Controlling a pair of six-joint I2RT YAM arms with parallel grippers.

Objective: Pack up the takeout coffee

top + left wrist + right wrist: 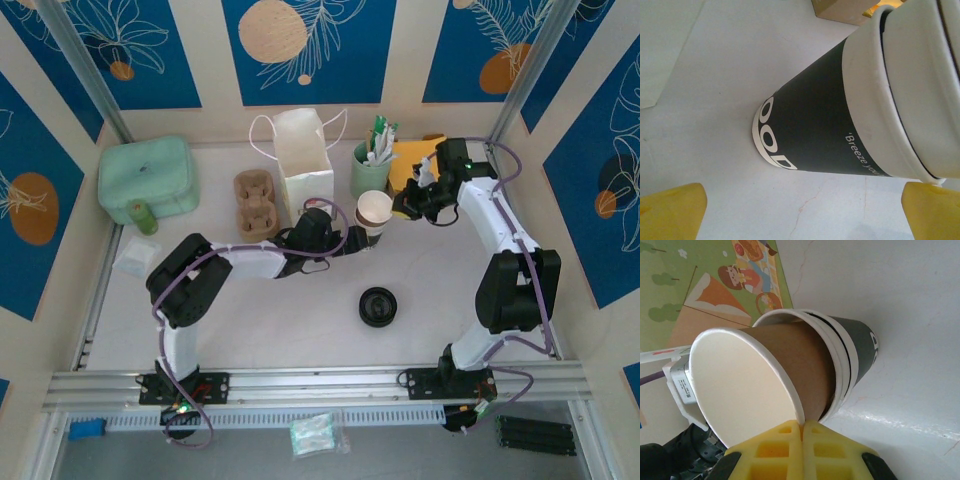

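Right claw (801, 429) is clamped on the white rim of the takeout coffee (790, 352). The coffee's kraft base sits inside a black-banded white cup (860, 347), which stands toward the tabletop's far edge, near its middle, to the right of a white paper bag (303, 160). Fingers apart, the left claw (800, 212) flanks that banded cup.

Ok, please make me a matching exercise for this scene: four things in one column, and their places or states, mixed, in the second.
1 kraft cup
2 black lid
3 white bag
4 cup carrier

a just left of the bag
b nested in a black-banded cup
c lying alone on the table
d upright, handles up

Pairs: 1-b, 2-c, 3-d, 4-a
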